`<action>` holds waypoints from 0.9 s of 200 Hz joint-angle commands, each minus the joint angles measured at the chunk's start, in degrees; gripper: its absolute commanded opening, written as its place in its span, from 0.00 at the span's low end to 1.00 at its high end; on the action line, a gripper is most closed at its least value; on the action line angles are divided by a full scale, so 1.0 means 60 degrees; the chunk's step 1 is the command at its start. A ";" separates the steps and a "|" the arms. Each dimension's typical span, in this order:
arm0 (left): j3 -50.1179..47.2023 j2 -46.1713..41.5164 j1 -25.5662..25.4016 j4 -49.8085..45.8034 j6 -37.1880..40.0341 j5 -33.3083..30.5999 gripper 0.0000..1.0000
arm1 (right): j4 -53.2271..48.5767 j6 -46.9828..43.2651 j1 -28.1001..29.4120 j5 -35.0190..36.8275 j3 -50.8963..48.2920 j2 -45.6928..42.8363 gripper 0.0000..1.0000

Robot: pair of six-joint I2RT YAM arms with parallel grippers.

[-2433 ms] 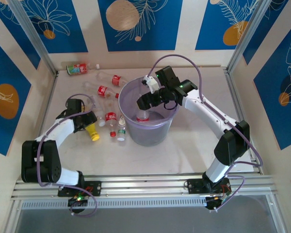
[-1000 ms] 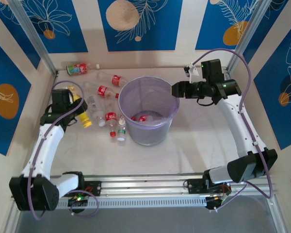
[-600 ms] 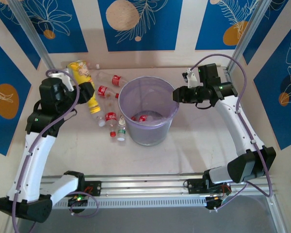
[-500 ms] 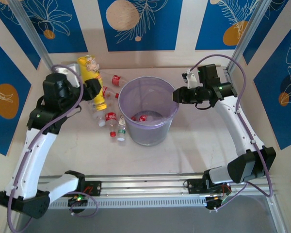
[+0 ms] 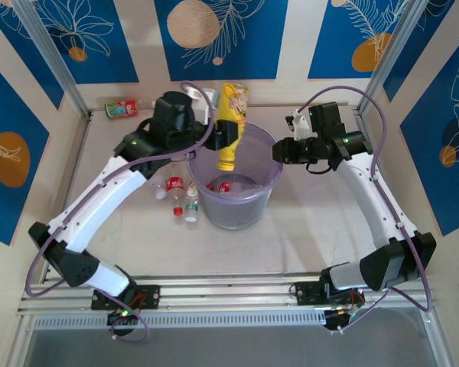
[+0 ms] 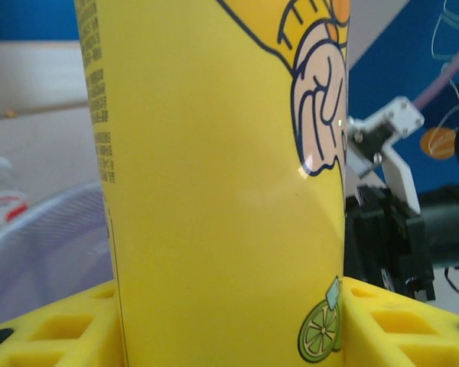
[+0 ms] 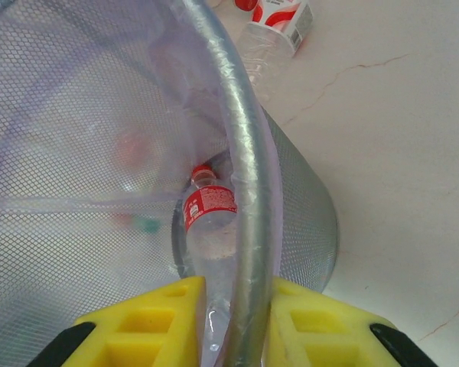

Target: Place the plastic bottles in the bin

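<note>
Your table (image 5: 314, 222) carries the bin (image 5: 211, 205), which stands upright near its middle. Your right hand (image 5: 278, 151) is at the bin's right rim. In the right wrist view its yellow fingers (image 7: 157, 313) are closed against the rim from both sides, one inside the netted wall and one outside.

Your left hand (image 5: 222, 138) is clamped on the yellow bottle (image 5: 230, 122). It holds the bottle above the far-left part of the bin's opening, with the cap end pointing down. In the left wrist view the label runs up between the two yellow fingers (image 6: 53, 329).

Inside the bin, a red-labelled bottle (image 7: 209, 208) lies on the bottom. Just left of the bin, on the table, lie another red-labelled one (image 5: 174, 184) and the small green-labelled bottle (image 5: 191, 206). The red-and-green bottle (image 5: 122, 108) lies well apart in the far-left corner.
</note>
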 commanded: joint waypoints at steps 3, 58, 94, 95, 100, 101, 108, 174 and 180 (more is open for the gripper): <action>-0.0455 -0.0039 -0.0347 0.0290 0.0083 0.0173 0.23 | 0.0129 0.0014 0.0089 0.0050 -0.0129 -0.0195 0.22; -0.2036 -0.0121 -0.0725 0.0421 -0.0356 0.0243 0.21 | 0.0268 0.0134 0.0093 0.0119 -0.0088 -0.0148 0.21; -0.2540 0.0019 -0.0777 0.0438 -0.0330 0.0440 0.20 | 0.0312 0.0130 0.0126 0.0112 -0.0033 -0.0121 0.21; -0.2543 0.0022 -0.0781 0.0441 -0.0325 0.0450 0.20 | 0.0312 0.0127 0.0120 0.0111 -0.0026 -0.0112 0.21; -0.2580 0.0060 -0.0788 0.0423 -0.0295 0.0485 0.20 | 0.0312 0.0135 0.0117 0.0119 -0.0012 -0.0105 0.22; -0.2585 0.0073 -0.0787 0.0419 -0.0293 0.0487 0.20 | 0.0320 0.0129 0.0123 0.0122 -0.0008 -0.0105 0.22; -0.2623 0.0127 -0.0798 0.0405 -0.0278 0.0528 0.20 | 0.0319 0.0132 0.0135 0.0124 -0.0009 -0.0092 0.22; -0.3121 0.0586 -0.0820 0.0624 -0.0378 0.0913 0.20 | 0.0388 0.0187 0.0200 0.0271 -0.0047 0.0025 0.21; -0.3183 0.0624 -0.0818 0.0648 -0.0367 0.0907 0.21 | 0.0439 0.0223 0.0212 0.0296 -0.0072 0.0016 0.21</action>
